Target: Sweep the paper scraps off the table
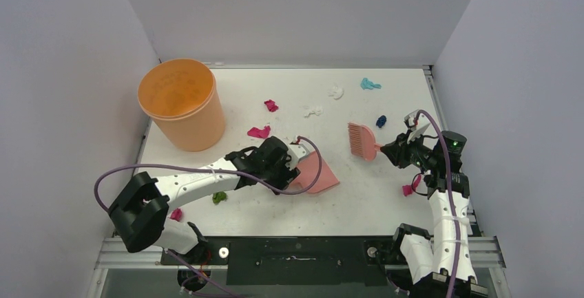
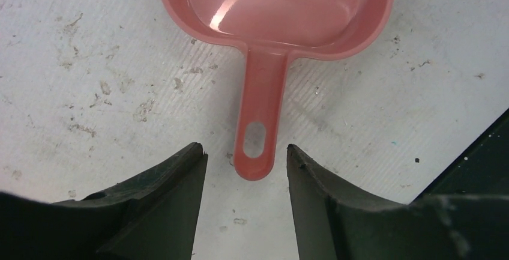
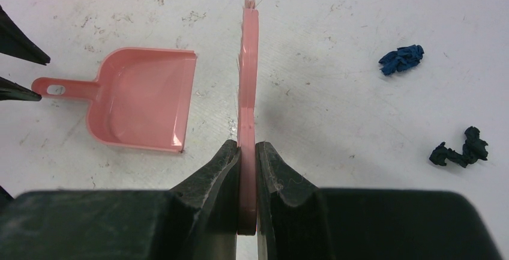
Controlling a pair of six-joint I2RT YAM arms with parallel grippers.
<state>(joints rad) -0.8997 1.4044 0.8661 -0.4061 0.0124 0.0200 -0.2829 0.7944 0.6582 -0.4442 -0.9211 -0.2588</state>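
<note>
Left pincer (image 2: 246,152) open astride dustpan handle (image 2: 259,104), long axis between jaws, ungripped; my right pincer (image 3: 248,152) clamped on brush (image 3: 248,86).

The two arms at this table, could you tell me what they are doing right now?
They are getting set to sweep. The right gripper is shut on the handle of the pink brush. The left gripper is open around the handle end of the pink dustpan, not gripping it. The pan lies empty on the table, and the paper scraps are scattered about, none swept up yet. The orange bucket stands at the far left.
</note>
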